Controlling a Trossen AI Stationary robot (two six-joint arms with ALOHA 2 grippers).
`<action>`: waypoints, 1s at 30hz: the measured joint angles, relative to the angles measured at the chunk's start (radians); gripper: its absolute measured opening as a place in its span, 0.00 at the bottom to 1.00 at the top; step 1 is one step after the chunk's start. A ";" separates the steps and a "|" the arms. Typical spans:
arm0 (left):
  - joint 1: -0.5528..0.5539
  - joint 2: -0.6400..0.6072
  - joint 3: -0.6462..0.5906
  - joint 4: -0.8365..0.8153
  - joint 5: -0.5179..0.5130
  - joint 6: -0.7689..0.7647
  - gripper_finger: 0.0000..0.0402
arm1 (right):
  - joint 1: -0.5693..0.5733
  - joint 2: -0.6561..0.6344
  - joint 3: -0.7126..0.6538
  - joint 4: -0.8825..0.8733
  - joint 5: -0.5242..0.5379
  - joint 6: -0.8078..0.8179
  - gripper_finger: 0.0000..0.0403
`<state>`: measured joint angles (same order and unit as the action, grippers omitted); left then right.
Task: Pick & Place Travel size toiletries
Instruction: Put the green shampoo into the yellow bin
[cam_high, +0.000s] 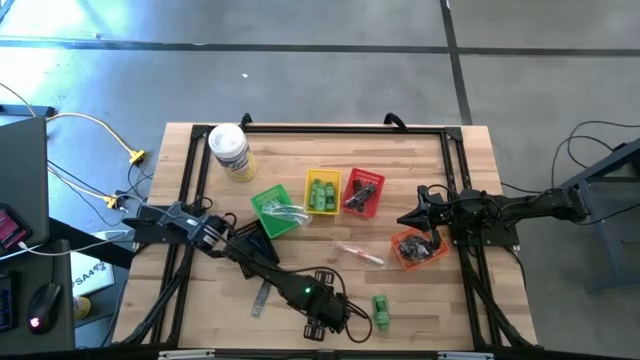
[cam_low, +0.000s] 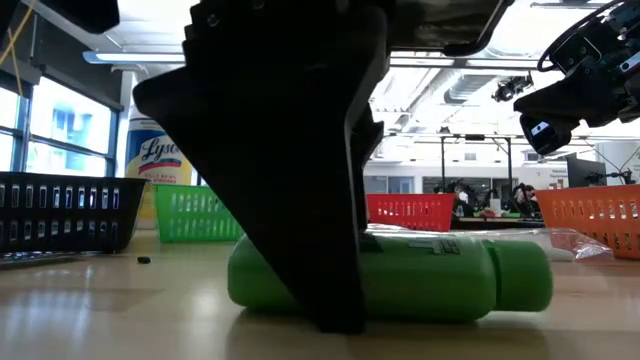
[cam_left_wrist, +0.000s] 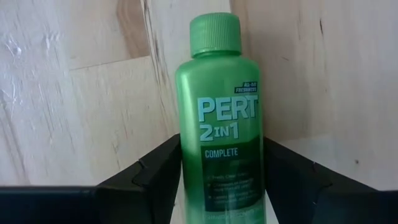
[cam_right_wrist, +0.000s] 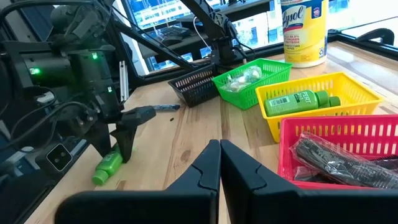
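Spanning the middle of the high view, the wooden worktop (cam_high: 300, 150) carries the baskets and toiletries. Left arm: it runs from centre left down to the lower middle of the frame, where the left end effector (cam_high: 345, 318) is lowered at the worktop's bottom edge, its fingers (cam_left_wrist: 149, 180) spread to either side of a green Pert bottle (cam_left_wrist: 217, 118) lying on its side; whether they touch it cannot be told. Right arm: it enters from centre right, and the right end effector (cam_right_wrist: 220, 163) hangs above the orange basket (cam_high: 417, 247) with its fingers pressed together, holding nothing. White Lysol canister (cam_high: 231, 152): upper left of the worktop. Baskets, in a row across the middle: black basket (cam_high: 250, 241), green basket (cam_high: 276, 212) with clear-wrapped pieces, yellow basket (cam_high: 322, 192) with green mini bottles (cam_high: 322, 195), red basket (cam_high: 362, 192) with dark combs (cam_right_wrist: 339, 160). Clear plastic stick (cam_high: 358, 252): loose on the worktop, between the green and orange baskets.
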<state>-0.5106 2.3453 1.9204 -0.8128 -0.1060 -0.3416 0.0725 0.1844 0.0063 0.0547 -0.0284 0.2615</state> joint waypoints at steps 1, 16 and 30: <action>0.000 0.000 -0.002 0.004 -0.001 0.000 0.50 | 0.000 0.000 0.000 0.000 0.000 0.000 0.01; -0.014 0.007 0.091 -0.100 0.001 0.241 0.31 | 0.000 0.000 0.000 0.001 0.000 0.000 0.01; 0.021 -0.279 0.124 -0.229 -0.032 0.452 0.32 | 0.000 0.000 0.000 0.011 -0.002 -0.001 0.01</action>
<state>-0.4891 2.0662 2.0444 -1.0417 -0.1384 0.1104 0.0727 0.1844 0.0063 0.0656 -0.0303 0.2607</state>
